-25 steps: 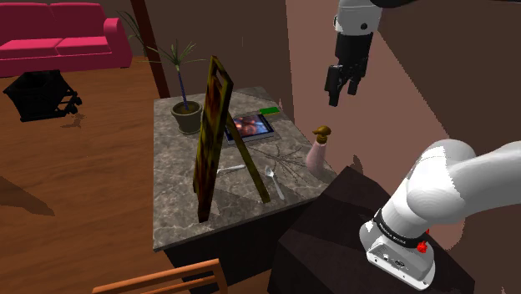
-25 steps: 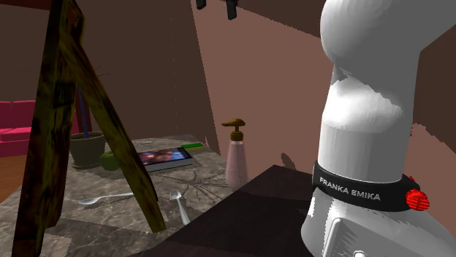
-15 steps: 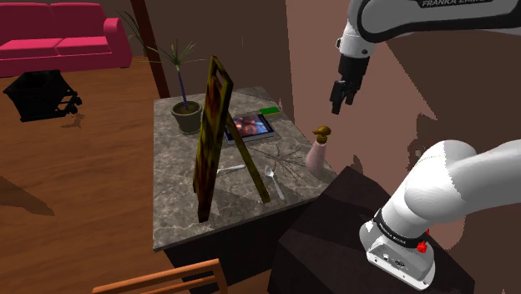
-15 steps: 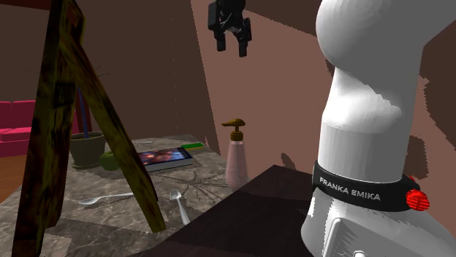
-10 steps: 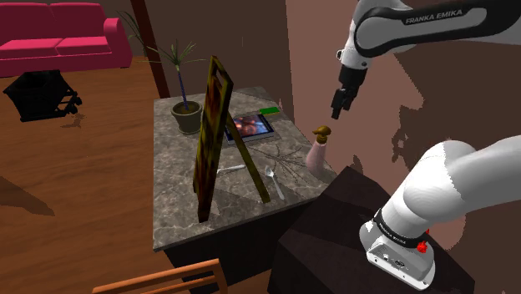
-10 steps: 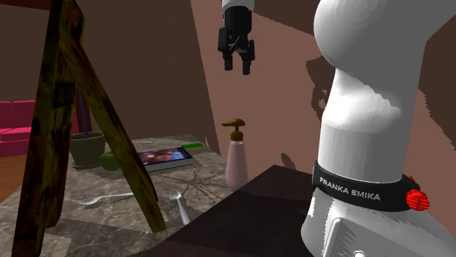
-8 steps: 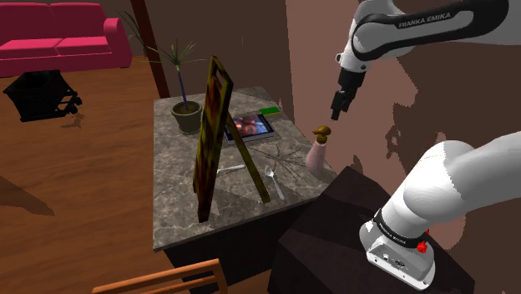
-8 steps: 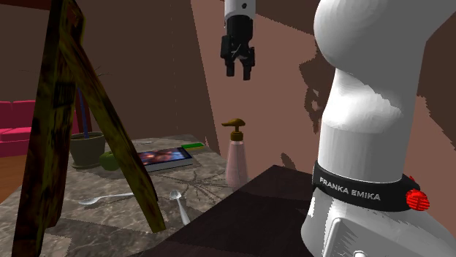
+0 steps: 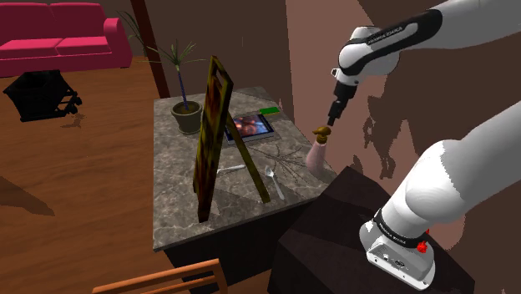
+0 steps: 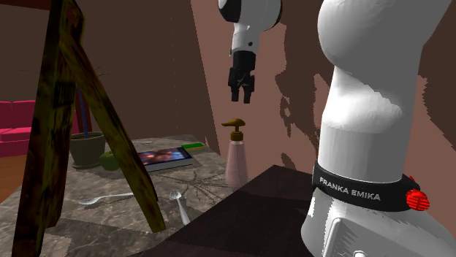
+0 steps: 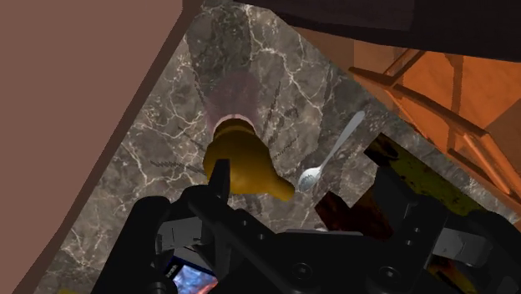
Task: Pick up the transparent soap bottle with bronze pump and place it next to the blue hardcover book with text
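Pale pink see-through soap bottle with a bronze pump head, upright on the dark marbled stone tabletop, at the edge along the brown wall, nothing touching it. All-black gripper hangs straight above the bottle, pointed down at the pump, close over it with a clear gap and no contact. Fingers parted a moderate way, nothing between them. Seen from the hand, the pump head sits just beyond one fingertip rather than centred in the gap. Flat hardcover book, pale blue border with a reddish picture on the cover, lies farther along the tabletop, well apart from the bottle. Small green block just past the book. Silver spoon lies near the bottle, on the side toward the tall yellow-brown wooden easel. A second pale utensil lies between the easel's legs, kind unclear. Potted plant with thin leaves stands beyond the easel, far from the bottle. Dark box stand sits just beside the bottle's end of the tabletop.
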Motion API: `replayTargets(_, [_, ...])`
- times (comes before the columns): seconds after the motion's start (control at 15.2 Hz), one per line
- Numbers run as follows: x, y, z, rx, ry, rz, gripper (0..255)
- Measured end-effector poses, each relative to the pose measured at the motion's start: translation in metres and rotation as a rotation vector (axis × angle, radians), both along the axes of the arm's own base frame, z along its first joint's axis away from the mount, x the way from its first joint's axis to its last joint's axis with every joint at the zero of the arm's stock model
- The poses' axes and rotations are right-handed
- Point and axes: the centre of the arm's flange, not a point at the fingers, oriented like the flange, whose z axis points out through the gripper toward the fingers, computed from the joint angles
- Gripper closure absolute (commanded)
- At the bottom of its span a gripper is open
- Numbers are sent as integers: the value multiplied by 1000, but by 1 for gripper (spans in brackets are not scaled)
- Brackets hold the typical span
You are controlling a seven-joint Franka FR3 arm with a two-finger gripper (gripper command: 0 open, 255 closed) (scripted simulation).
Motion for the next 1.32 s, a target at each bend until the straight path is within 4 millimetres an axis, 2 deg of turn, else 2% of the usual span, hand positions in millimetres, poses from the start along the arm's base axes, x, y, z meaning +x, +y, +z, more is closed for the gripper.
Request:
replayTargets(0.26, [17, -35, -39, 28, -21, 35, 0])
replayTargets(0.4, [20, -40, -51, 32, -26, 43, 0])
replayTargets(0.79, [21, -36, -82, 33, -28, 46, 0])
replayTargets(1.19, [21, -36, -86, 33, -29, 46, 0])
replayTargets(1.25, [21, -36, -86, 33, -29, 46, 255])
replayTargets(1.32, [21, -36, -86, 33, -29, 46, 255])
